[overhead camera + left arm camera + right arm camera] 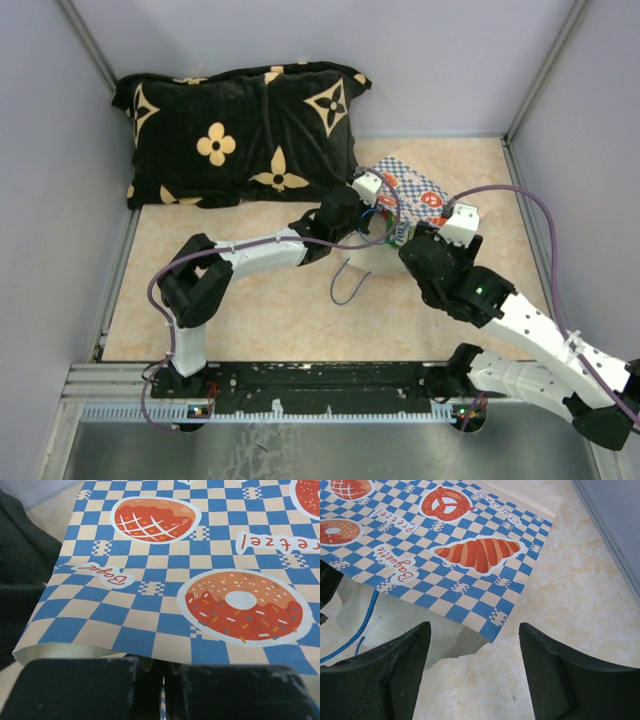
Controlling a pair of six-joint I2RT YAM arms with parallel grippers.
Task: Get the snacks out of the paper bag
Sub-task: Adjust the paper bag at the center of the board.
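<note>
Resting on the marbled table (260, 310) between grey walls (420, 60), paper bag (412, 192): left tool (161, 680) grasping, right tool (474, 627) released.

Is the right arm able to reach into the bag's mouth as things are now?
Probably yes. The right gripper is open just before the bag mouth, nothing lies between, and the left gripper pinches the edge.

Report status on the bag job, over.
Left pincer shut on rim of paper bag. Right pincer open, empty, at bag mouth. Green snack packet in view. Black cushion close to left of bag.
</note>
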